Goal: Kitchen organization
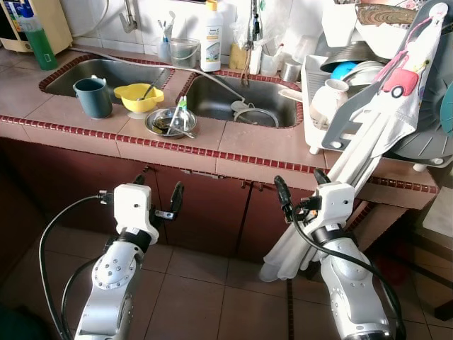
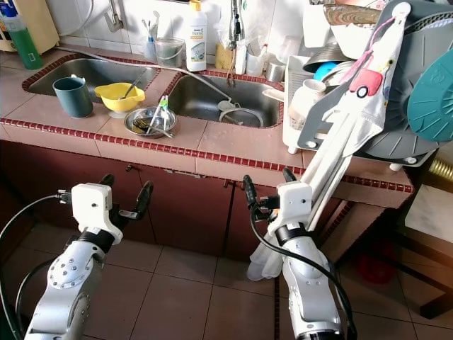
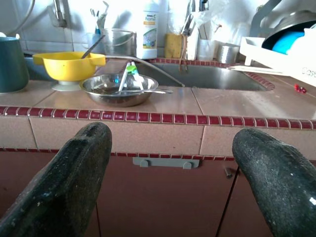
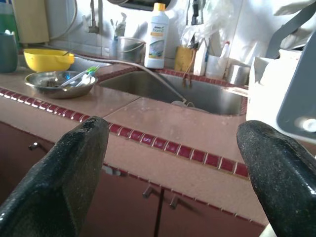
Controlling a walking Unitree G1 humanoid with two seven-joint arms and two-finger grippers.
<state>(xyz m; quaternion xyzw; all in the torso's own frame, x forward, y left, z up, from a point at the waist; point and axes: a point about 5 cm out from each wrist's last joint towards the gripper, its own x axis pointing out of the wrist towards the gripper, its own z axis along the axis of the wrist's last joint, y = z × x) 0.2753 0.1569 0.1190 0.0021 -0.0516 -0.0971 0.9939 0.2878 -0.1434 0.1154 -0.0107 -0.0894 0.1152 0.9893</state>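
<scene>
- Here, both arms are raised before the dark red cabinet doors [image 1: 205, 205], below the edge of the tiled counter [image 1: 255, 145].
- The left gripper [image 1: 157, 193] hangs at about seven o'clock in the left eye view, its black fingers spread wide apart and holding nothing.
- The right gripper [image 1: 303, 190] sits at about five o'clock, its fingers likewise parted and empty, just beside a hanging white cloth [image 1: 354, 159].
- On the counter strip between the two sinks rests a steel bowl [image 1: 170, 122] with cutlery in it, at about twelve o'clock from the left gripper.
- Just behind the bowl is a yellow bowl [image 1: 139, 98] with a utensil in it; a teal mug [image 1: 93, 97] stands at its nine o'clock.
- A white soap bottle [image 1: 211, 30] stands at twelve o'clock, against the wall behind the sinks.
- A hose lies in the right sink [image 1: 241, 99].
- A dish rack [image 1: 368, 92] loaded with plates stands at two o'clock.
</scene>
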